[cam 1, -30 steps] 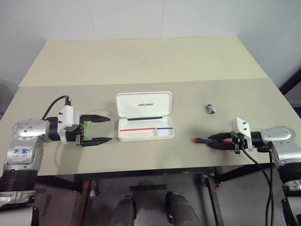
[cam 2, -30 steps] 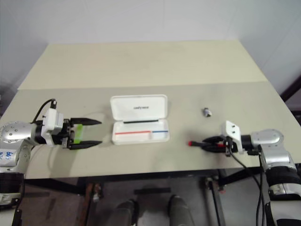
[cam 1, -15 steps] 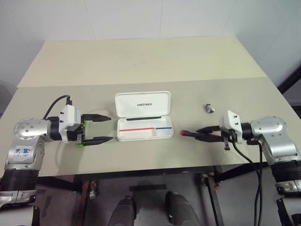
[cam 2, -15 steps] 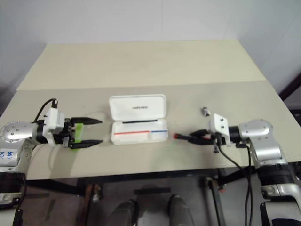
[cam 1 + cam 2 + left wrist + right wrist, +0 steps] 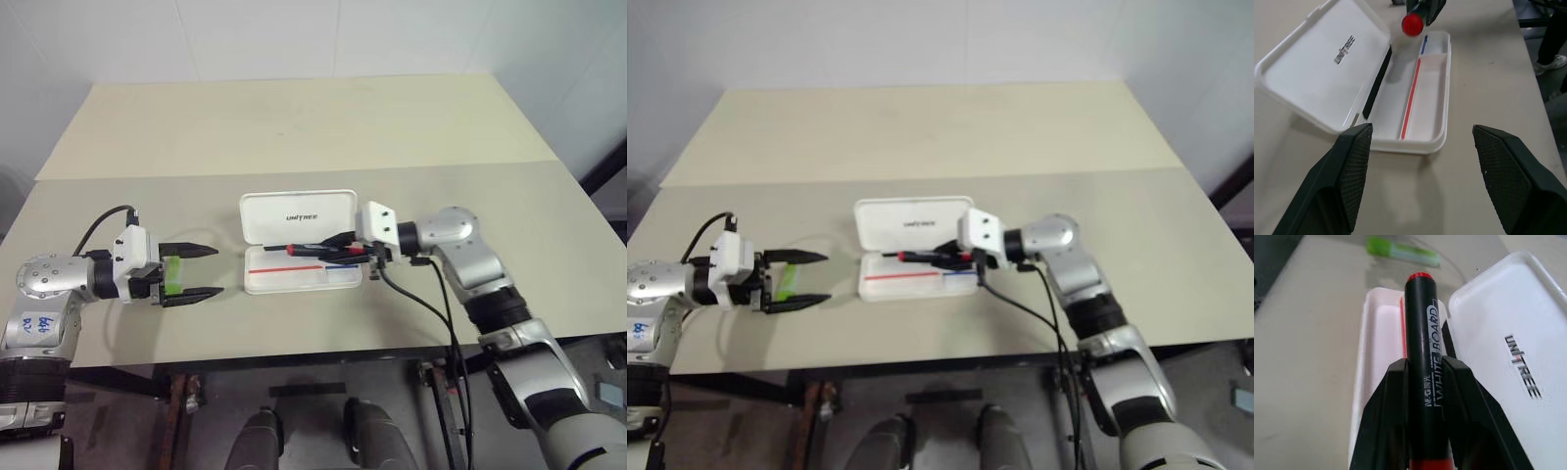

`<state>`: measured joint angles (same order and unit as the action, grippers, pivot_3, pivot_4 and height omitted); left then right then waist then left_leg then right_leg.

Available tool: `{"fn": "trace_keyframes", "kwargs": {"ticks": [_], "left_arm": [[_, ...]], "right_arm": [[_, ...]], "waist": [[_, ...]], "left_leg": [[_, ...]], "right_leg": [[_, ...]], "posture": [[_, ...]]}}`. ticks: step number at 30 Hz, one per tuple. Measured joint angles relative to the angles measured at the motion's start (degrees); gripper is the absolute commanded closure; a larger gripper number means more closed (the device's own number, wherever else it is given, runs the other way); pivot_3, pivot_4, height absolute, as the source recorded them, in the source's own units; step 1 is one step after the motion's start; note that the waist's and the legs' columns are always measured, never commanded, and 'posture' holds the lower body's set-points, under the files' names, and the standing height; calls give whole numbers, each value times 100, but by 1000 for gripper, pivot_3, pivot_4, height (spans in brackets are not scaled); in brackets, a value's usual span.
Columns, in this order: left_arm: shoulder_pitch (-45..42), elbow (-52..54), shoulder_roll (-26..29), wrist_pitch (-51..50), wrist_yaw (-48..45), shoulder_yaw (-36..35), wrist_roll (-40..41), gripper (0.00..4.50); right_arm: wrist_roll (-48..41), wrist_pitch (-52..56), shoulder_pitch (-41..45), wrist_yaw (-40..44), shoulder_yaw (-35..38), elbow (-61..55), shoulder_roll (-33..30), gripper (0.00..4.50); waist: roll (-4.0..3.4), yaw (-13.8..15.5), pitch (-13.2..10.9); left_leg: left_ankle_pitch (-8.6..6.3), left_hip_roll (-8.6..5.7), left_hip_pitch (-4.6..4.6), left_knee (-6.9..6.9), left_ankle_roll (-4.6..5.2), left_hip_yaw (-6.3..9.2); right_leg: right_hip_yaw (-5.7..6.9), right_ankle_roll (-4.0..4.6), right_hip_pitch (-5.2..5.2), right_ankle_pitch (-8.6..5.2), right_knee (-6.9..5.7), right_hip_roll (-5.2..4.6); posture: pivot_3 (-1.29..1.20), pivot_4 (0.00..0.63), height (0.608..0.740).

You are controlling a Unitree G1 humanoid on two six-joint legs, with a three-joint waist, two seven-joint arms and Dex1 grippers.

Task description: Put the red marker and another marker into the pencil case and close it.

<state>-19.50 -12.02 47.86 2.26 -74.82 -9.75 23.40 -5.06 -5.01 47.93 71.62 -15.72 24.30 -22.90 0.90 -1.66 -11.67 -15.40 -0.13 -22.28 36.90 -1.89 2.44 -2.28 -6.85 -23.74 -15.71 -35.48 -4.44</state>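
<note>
The white pencil case (image 5: 257, 285) lies open mid-table, its lid (image 5: 299, 215) flat behind the tray and a red and a blue stripe inside. My right gripper (image 5: 338, 247) is shut on the red marker (image 5: 306, 250), held level just above the tray with its red tip pointing left. The right wrist view shows the black barrel (image 5: 1420, 328) clamped between both fingers over the case. My left gripper (image 5: 217, 269) stands open to the left of the case, nothing between its fingers (image 5: 1354, 161). The green highlighter (image 5: 173, 274) lies on the table under that gripper's base.
A seam (image 5: 147, 176) runs across the tabletop behind the case. The table's front edge (image 5: 294, 351) is close below both arms. A black cable (image 5: 446, 313) hangs from my right wrist over that edge.
My right gripper carried the red marker leftward and slightly up, from the table's right side to over the open case. The left gripper has hardly moved.
</note>
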Motion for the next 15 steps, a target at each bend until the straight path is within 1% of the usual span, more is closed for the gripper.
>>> {"fn": "trace_keyframes", "kwargs": {"ticks": [7,15], "left_arm": [[147,6,44,67,120,-131,-20,1038],[317,92,35,64,285,-133,-13,1038]], "right_arm": [[549,-658,486,-384,-173,987,433,3909],[824,-1048,517,-520,-258,1559,715,3909]], "waist": [[0,-26,0],[0,-35,0]], "left_leg": [[-1,1,-3,-5,-1,0],[0,4,-4,-13,-5,-1]], "right_leg": [[0,1,-5,0,0,0],[0,6,-13,-3,-6,2]], "posture": [[0,150,740],[0,150,740]]}}
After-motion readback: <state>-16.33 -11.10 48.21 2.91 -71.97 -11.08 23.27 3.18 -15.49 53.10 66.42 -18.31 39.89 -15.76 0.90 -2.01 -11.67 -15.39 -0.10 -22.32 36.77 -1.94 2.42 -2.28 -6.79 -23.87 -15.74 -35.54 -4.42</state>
